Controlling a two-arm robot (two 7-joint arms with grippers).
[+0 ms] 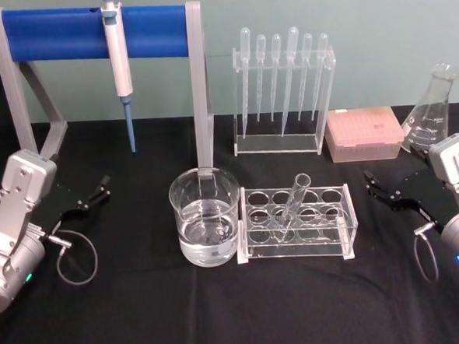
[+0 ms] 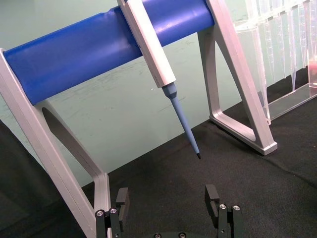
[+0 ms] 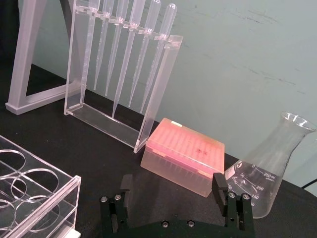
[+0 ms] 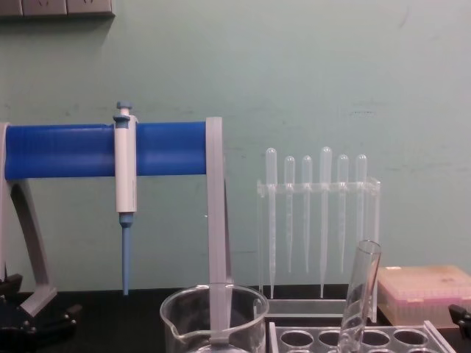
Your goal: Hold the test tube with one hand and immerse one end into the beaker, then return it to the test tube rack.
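Observation:
The clear glass test tube [image 1: 291, 203] leans in the front clear rack [image 1: 297, 224] at the table's middle, its open rim up; the chest view shows its upper part [image 4: 359, 294]. To the rack's left stands the wide beaker [image 1: 206, 217] holding clear liquid, its rim also low in the chest view [image 4: 213, 309]. My left gripper [image 1: 93, 196] rests open at the left side of the table, far from the tube, with nothing between its fingers [image 2: 213, 198]. My right gripper [image 1: 377, 188] sits open to the rack's right, its fingers [image 3: 220, 191] empty.
A blue-barred stand [image 1: 96, 36] with a hanging white-and-blue pipettor [image 1: 118, 62] is at the back left. A clear rack of several thin pipettes [image 1: 283, 91], a pink tip box [image 1: 364, 134] and a conical flask [image 1: 434, 113] line the back right. Black cloth covers the table.

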